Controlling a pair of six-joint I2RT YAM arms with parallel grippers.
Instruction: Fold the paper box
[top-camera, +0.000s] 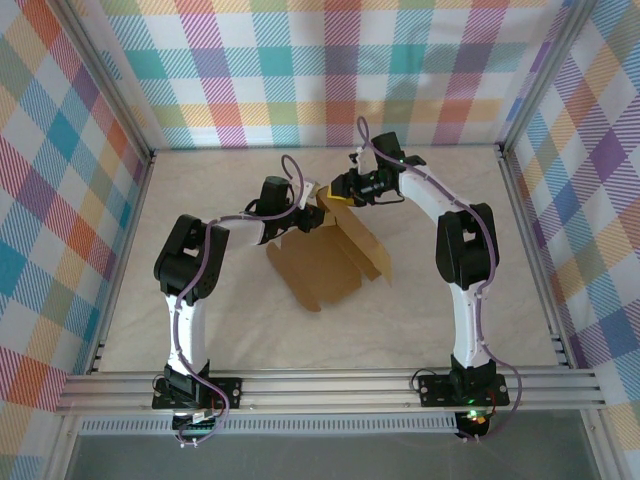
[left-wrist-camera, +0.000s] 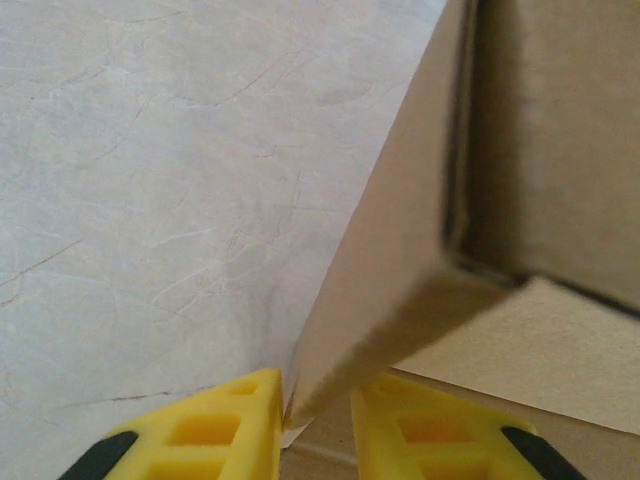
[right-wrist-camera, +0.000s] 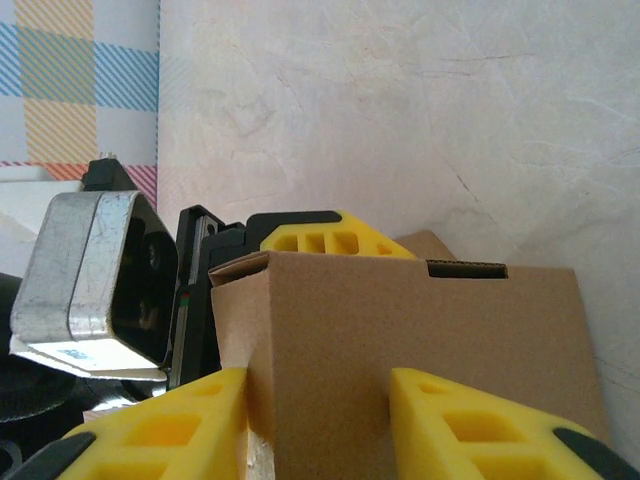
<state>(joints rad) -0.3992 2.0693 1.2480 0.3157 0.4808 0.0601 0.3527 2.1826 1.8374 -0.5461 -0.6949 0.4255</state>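
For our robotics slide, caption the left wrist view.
Left tool straddles a raised cardboard flap of the paper box on the pale table.

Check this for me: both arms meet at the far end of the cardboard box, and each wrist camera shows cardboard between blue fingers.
One thing is wrong: the fingers are yellow, not blue. The left wrist view shows yellow fingers on either side of a flap of the paper box, and the right wrist view shows yellow ones too. The rest stands.
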